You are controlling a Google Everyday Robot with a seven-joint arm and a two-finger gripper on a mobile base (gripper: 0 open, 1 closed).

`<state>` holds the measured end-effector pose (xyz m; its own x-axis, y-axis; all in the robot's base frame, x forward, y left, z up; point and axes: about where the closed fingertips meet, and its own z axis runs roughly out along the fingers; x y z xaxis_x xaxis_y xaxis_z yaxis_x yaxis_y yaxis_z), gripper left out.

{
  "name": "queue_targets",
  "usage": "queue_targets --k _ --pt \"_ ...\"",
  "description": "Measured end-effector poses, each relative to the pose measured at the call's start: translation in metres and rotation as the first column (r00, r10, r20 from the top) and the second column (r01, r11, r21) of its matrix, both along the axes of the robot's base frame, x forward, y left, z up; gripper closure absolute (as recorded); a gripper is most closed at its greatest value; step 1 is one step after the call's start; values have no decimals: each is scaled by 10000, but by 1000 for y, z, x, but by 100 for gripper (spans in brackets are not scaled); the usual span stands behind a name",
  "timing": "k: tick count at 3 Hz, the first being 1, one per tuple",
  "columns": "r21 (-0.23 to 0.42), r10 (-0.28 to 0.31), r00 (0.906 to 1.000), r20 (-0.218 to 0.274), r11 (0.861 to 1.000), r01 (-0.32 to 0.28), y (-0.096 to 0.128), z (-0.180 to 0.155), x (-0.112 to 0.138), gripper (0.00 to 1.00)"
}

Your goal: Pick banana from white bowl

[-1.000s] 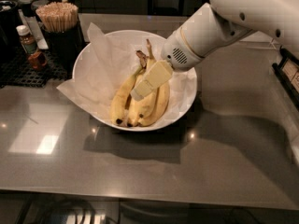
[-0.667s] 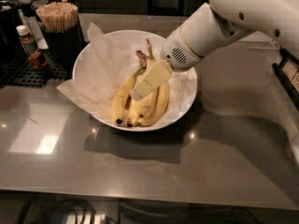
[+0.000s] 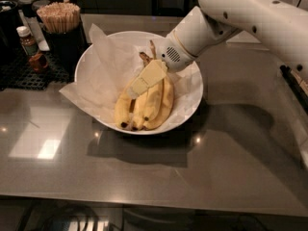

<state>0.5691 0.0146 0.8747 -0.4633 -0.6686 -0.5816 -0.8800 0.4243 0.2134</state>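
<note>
The white bowl point(image 3: 190, 88) is wide and shallow, lined with crinkled white paper, and stands on the grey counter. A bunch of yellow bananas point(image 3: 153, 107) lies in it, with the brown stems pointing toward the back. My gripper point(image 3: 139, 84) reaches down into the bowl from the upper right and rests on top of the bananas near their stem end. The white arm point(image 3: 240, 13) covers the bowl's back right rim.
A dark holder of wooden stir sticks point(image 3: 60, 18) and a small brown bottle point(image 3: 28, 41) stand on a black mat at the back left. The grey counter point(image 3: 159, 177) stretches in front of the bowl. A dark object point(image 3: 296, 85) lies at the right edge.
</note>
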Motion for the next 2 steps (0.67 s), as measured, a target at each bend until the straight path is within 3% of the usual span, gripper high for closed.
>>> queue_targets --k 1,2 --pt "12 -37 10000 -69 10000 37 1 -2 1 0" --pt "-33 -219 9998 -15 9998 219 -3 -6 -2 18"
